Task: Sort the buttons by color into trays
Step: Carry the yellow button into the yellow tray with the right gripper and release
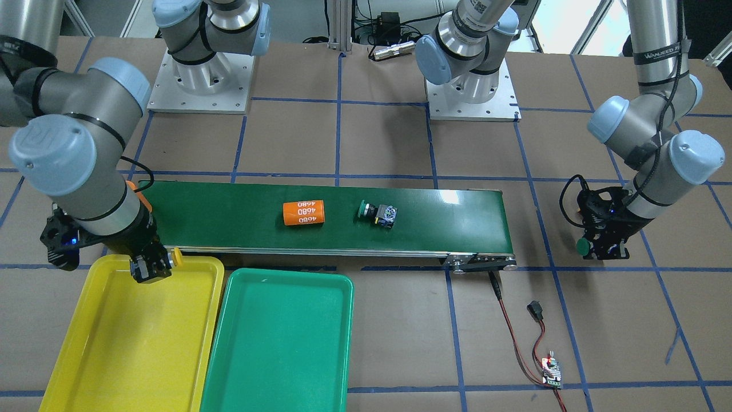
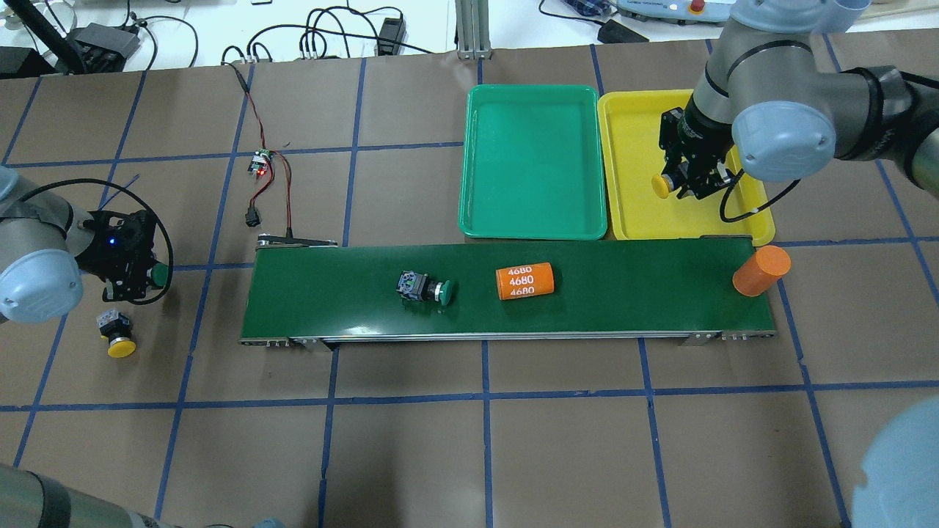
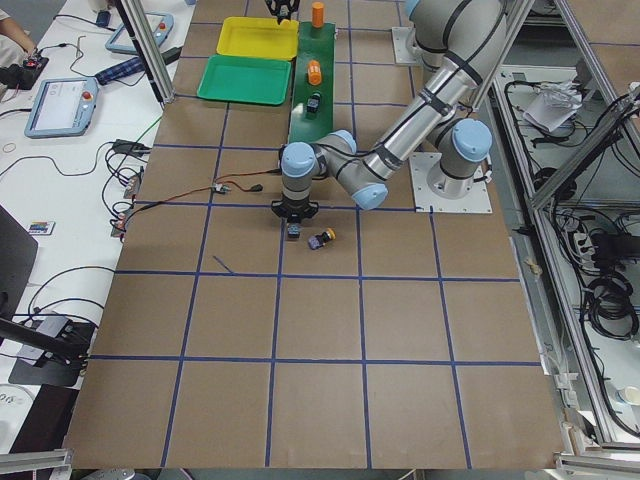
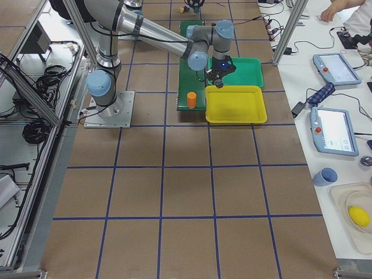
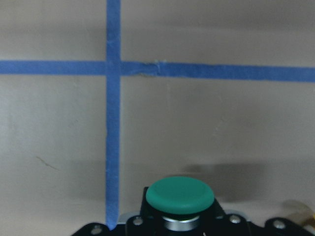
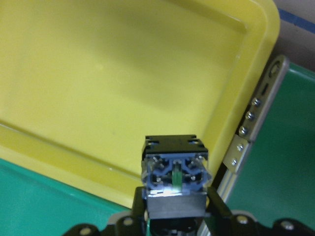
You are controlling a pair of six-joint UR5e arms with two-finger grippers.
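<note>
Zero of four buttons binned; two gripped, two loose.
Front: right end effector (image 1: 151,268) pinches yellow button (image 1: 177,257) above yellow tray (image 1: 114,355); green tray (image 1: 280,355) bare. Overhead: left end effector (image 2: 136,276) pinches green button (image 2: 158,274) past conveyor (image 2: 623,293) end; second green button (image 2: 425,287) on conveyor, second yellow button (image 2: 117,339) on table (image 2: 557,440).

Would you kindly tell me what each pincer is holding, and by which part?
Right pincer: yellow-capped push-button switch, gripped by its body behind the cap. Left pincer: green-capped push-button switch, likewise behind its cap.
</note>
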